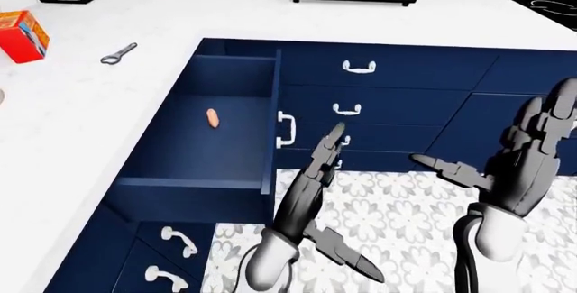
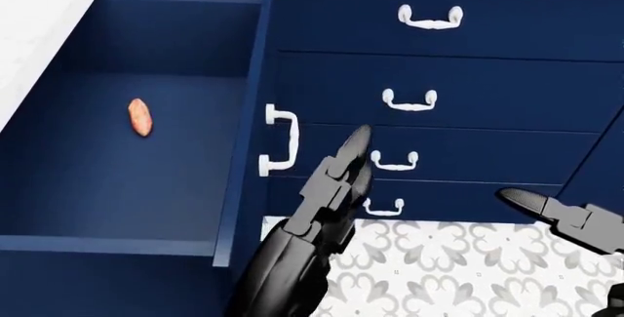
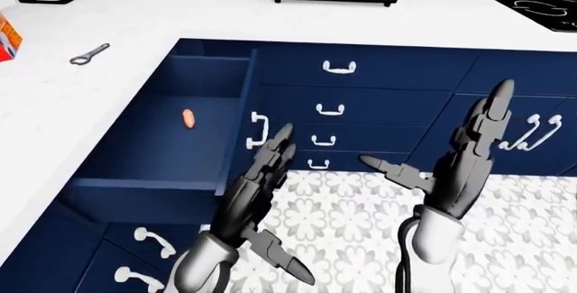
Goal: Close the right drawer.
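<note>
We see one open drawer (image 1: 216, 131) pulled out of the navy cabinets, and we take it as our landmark. One small orange object (image 1: 212, 118) lies on its floor. One white handle (image 1: 285, 130) sits on its front panel. Our left hand (image 1: 316, 171) hovers just right of that handle, fingers straight and pressed together, touching nothing. Our right hand (image 3: 465, 154) is raised well right of the drawer, fingers together, empty. Right of the drawer, four closed drawers (image 2: 429, 86) stack, each with one handle. On the countertop (image 1: 108, 97) above-left lie one bottle opener (image 1: 118, 53) and one red box (image 1: 22, 35).
</note>
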Motion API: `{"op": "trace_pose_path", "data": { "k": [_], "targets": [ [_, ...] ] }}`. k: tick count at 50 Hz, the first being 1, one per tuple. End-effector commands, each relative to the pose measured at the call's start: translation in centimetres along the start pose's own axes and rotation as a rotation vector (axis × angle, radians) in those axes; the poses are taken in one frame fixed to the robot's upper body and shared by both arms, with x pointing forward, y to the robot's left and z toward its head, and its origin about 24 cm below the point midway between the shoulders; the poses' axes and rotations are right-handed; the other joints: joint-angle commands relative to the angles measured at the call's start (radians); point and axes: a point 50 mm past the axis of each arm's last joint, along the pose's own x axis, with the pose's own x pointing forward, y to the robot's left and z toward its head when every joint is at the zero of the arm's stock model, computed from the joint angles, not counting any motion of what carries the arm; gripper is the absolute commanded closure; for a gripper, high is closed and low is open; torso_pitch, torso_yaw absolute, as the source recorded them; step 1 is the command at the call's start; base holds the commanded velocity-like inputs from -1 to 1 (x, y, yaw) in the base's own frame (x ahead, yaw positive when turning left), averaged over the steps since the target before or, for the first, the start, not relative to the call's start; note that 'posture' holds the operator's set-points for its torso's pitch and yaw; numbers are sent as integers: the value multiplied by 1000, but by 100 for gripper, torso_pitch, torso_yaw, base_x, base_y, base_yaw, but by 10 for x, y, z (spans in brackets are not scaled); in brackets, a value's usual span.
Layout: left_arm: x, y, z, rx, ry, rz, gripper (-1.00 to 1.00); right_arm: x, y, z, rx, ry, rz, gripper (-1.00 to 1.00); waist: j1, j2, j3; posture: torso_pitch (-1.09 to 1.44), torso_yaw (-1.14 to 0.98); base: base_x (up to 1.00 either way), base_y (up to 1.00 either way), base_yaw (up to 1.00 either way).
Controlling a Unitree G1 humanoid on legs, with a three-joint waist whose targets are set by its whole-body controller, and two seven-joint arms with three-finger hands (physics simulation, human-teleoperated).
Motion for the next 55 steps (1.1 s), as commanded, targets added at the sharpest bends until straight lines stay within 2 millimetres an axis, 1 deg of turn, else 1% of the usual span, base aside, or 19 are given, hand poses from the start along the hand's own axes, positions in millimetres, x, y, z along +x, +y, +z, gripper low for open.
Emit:
{"op": "trace_pose_path", "data": {
  "k": [1, 9, 15, 17, 18, 22, 25, 27, 28, 30, 31, 34, 38, 40, 46, 55],
  "targets": [
    [1, -4, 11, -3, -71, -19, -100, 5, 0, 14, 16, -81, -4, -100, 0, -6, -15, 0, 0, 0, 0, 0],
    [9, 1, -3, -56, -12, -9, -100, 5, 0, 14, 17, -80, -1, -100, -1, -7, -16, 0, 0, 0, 0, 0],
    [15, 10, -14, -84, 36, 44, -100, 5, 0, 13, 16, -77, 1, -100, -1, -8, -17, 0, 0, 0, 0, 0],
    [19, 14, -21, -84, 56, 90, -100, 5, 1, 12, 16, -76, 3, -100, -2, -9, -17, 0, 0, 0, 0, 0],
    [19, 15, -22, -86, 56, 103, -100, 5, 1, 12, 15, -76, 4, -100, -2, -10, -17, 0, 0, 0, 0, 0],
    [21, 12, -35, -72, 79, 156, -100, 5, 2, 11, 16, -74, 7, -100, -3, -11, -18, 0, 0, 0, 0, 0],
    [19, 3, -39, -68, 87, 143, -100, 5, 3, 10, 15, -74, 7, -100, -4, -12, -19, 0, 0, 0, 0, 0],
    [19, 1, -42, -72, 89, 150, -100, 4, 3, 10, 16, -73, 8, -100, -4, -13, -18, 0, 0, 0, 0, 0],
    [20, 3, -44, -81, 91, 180, -100, 4, 3, 9, 15, -72, 8, -100, -4, -13, -18, 0, 0, 0, 0, 0],
    [20, 6, -43, -85, 78, 208, -100, 4, 3, 10, 15, -73, 9, -100, -3, -14, -18, 0, 0, 0, 0, 0],
    [21, 10, -42, -88, 57, 259, -100, 4, 4, 9, 15, -72, 10, -100, -4, -14, -18, 0, 0, 0, 0, 0],
    [19, 10, -39, -73, 34, 292, -100, 4, 4, 9, 15, -72, 11, -100, -6, -14, -19, 0, 0, 0, 0, 0],
    [22, 14, -43, -92, 36, 337, -100, 4, 4, 8, 16, -70, 13, -100, -5, -14, -19, 0, 0, 0, 0, 0],
    [23, 20, -45, -103, 36, 377, -100, 4, 5, 8, 15, -69, 14, -100, -5, -14, -19, 0, 0, 0, 0, 0],
    [24, 23, -51, -112, 57, 404, -100, 3, 4, 8, 15, -68, 14, -100, -6, -14, -20, 0, 0, 0, 0, 0],
    [25, 35, -58, -148, 90, 490, -100, 3, 6, 6, 12, -65, 20, -100, -7, -13, -19, 0, 0, 0, 0, 0]
  ]
}}
